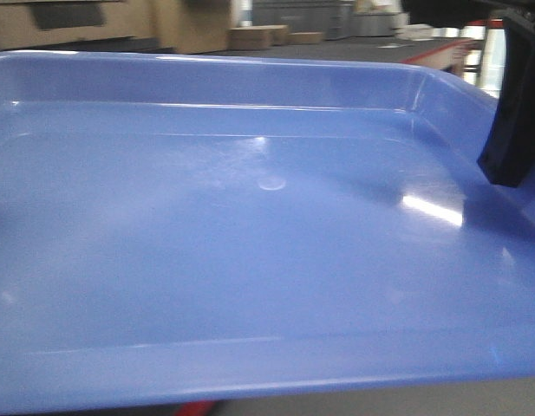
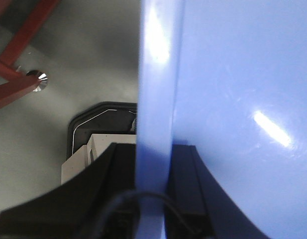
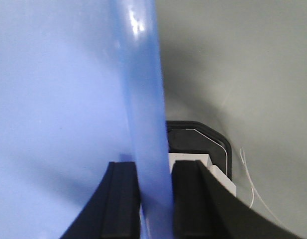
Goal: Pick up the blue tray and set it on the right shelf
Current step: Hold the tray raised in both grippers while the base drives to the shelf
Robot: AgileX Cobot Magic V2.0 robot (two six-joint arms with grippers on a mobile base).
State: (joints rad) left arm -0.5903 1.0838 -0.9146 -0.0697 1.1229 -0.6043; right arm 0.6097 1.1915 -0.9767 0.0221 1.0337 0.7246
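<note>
One blue tray [image 1: 250, 277] is being held up close before the front camera. Its two side rims are being clamped, one by the left gripper [image 2: 152, 172], one by the right gripper [image 3: 154, 186].

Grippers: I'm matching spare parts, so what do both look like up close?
Left gripper and right gripper both have matte black, flat fingers flaring toward the base, with a whitish block in a black rounded housing behind. A thin dark cable loops across the left one.

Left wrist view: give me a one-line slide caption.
Left hand clamped on the rolled rim of the glossy blue tray, red frame bars in the background.
</note>
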